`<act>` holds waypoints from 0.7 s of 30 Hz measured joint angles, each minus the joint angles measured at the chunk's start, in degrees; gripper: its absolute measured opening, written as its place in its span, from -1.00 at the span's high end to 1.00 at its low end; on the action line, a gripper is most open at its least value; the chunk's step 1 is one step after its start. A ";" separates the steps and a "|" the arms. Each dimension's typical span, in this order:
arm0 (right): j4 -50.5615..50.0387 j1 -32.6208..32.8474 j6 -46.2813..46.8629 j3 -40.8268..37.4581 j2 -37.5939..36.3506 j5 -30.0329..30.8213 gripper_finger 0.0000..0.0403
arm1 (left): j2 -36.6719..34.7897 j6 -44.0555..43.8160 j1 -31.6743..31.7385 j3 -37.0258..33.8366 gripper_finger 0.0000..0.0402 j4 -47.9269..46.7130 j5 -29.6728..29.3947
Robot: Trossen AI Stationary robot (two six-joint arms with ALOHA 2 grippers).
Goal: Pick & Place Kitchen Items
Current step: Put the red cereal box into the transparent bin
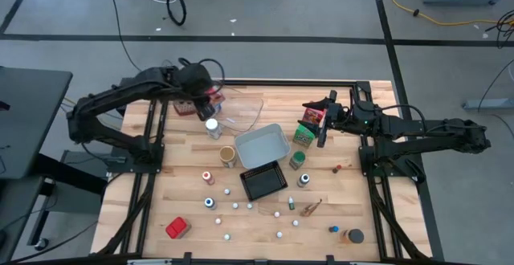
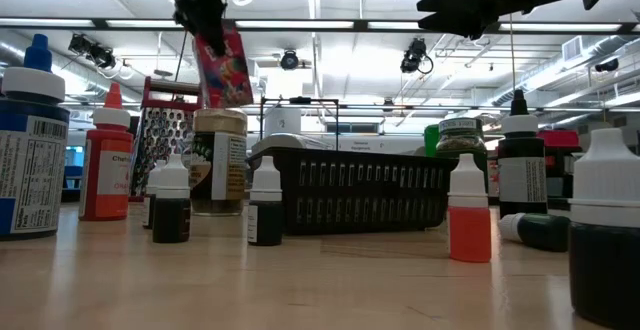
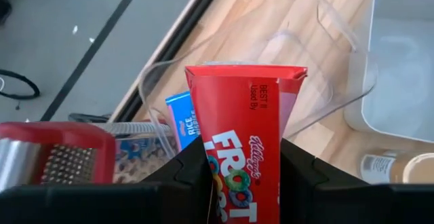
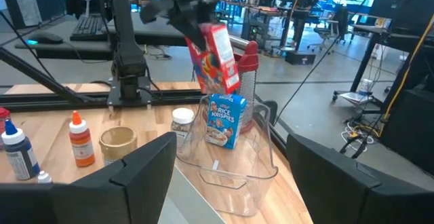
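Left gripper [image 3: 241,176] pinched red Froot Loops carton [image 3: 244,136], lifted above clear tray [image 4: 234,163].
Blue Rice Krispies carton [image 4: 222,119] stood in tray; right gripper [image 1: 321,124] hung spread, empty.

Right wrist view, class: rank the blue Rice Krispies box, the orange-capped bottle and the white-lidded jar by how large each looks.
1. Rice Krispies box
2. Orange-capped bottle
3. White-lidded jar, partly hidden by the clear tray, so its place after the bottle is unsure.
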 joint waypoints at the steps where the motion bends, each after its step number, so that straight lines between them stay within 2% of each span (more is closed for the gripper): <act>1: 0.00 0.01 0.00 0.00 0.00 0.00 -0.44 | 0.82 -0.33 0.00 0.00 0.39 0.00 0.02; 13: 0.00 0.02 -0.01 0.00 0.00 0.04 -0.44 | 10.17 -1.39 1.45 0.00 0.39 2.15 0.46; 21: -0.01 0.00 0.00 0.00 0.00 0.02 -0.44 | 13.00 -0.32 5.89 -0.09 0.39 4.60 4.97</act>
